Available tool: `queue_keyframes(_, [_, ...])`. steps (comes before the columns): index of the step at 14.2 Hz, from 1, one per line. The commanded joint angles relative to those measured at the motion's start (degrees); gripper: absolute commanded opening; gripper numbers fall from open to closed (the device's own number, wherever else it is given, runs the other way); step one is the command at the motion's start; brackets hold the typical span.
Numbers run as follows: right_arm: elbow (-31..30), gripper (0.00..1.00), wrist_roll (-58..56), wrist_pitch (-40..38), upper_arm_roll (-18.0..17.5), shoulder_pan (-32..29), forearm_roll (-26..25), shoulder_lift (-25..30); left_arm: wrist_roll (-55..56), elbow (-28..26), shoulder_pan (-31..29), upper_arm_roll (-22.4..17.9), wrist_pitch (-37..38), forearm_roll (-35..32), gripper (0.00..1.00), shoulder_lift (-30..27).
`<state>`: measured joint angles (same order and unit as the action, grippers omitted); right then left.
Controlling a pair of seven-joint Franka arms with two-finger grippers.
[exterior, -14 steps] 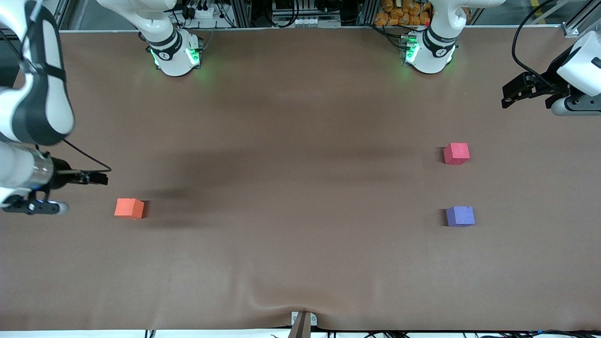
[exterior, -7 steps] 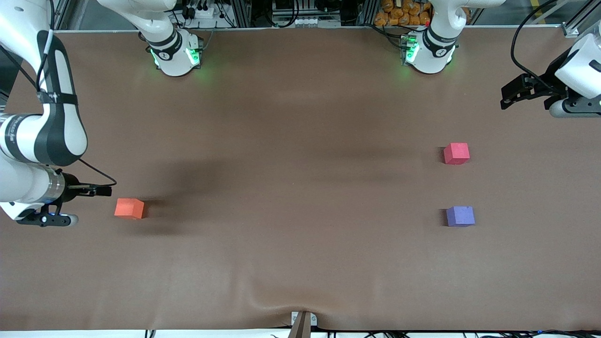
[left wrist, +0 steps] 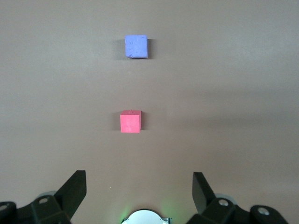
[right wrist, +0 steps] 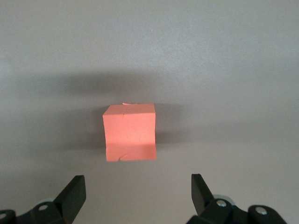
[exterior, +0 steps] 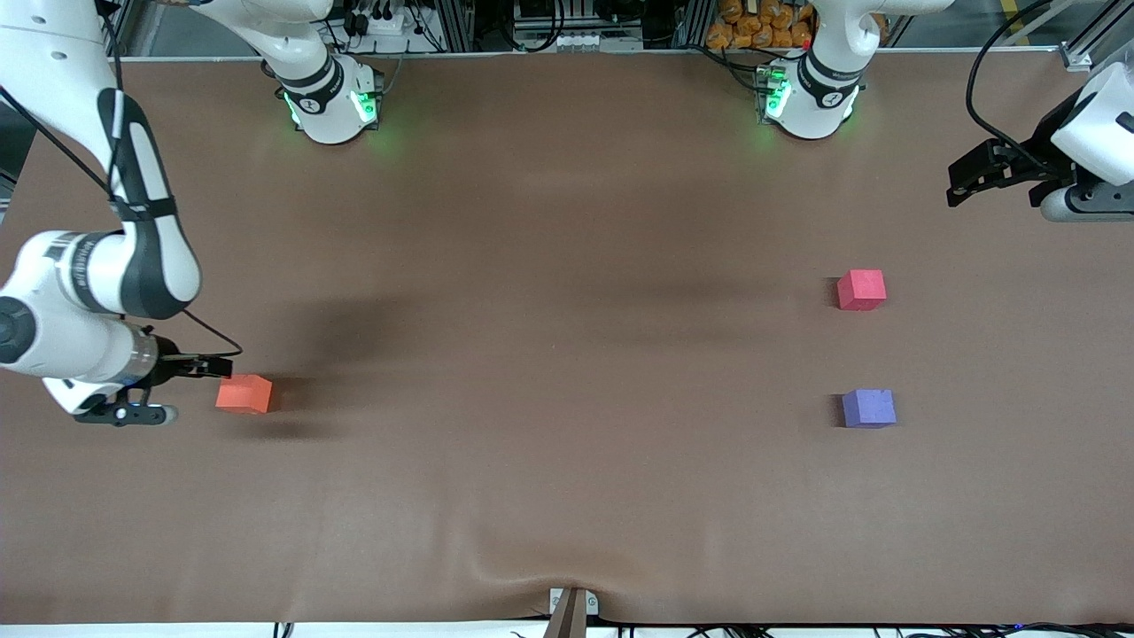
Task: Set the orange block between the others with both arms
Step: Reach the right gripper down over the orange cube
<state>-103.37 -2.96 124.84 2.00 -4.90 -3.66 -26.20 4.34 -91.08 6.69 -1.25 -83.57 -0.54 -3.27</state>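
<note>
The orange block [exterior: 244, 394] sits on the brown cloth toward the right arm's end of the table. My right gripper [exterior: 214, 365] hangs low over the cloth just beside it, on the table-end side, open and empty. In the right wrist view the orange block [right wrist: 130, 132] lies just ahead of the open right gripper [right wrist: 138, 189], not between the fingers. The others lie toward the left arm's end: a pinkish-red cube [exterior: 861, 290] and, nearer the front camera, a purple-blue cube [exterior: 868, 408]. My left gripper [exterior: 955, 183] waits open over that table end. Its wrist view shows the pinkish-red cube [left wrist: 130, 122], the purple-blue cube [left wrist: 136, 46] and the open left gripper [left wrist: 139, 186].
The two green-lit arm bases [exterior: 330, 105] [exterior: 808, 99] stand along the table's back edge. The cloth [exterior: 567, 266] has a wrinkle [exterior: 505, 563] near a small bracket [exterior: 571, 607] at the front edge. A wide bare gap separates the pinkish-red and purple-blue cubes.
The right arm has swung in and down, bringing its open gripper up close beside the orange block. The left arm has barely shifted. No block has moved.
</note>
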Motion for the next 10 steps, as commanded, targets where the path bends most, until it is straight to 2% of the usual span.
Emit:
queue_keyframes(1, [-4.3,1.0,-0.7,5.3,-0.7,-0.9,-0.7,0.9,-0.4,2.4,-0.3,0.0,1.0,-1.1,1.0,1.0])
queue_keyframes(5, [-3.3,1.0,-0.7,6.6,-0.7,-0.8,-0.7,-1.9,-0.7,2.5,-0.5,-0.1,1.1,-1.0,1.0,1.1])
queue_keyframes(10, [1.1,1.0,-4.9,6.2,-0.7,-0.6,-0.6,-6.5,0.4,2.6,0.0,0.1,1.1,-1.1,1.0,1.2])
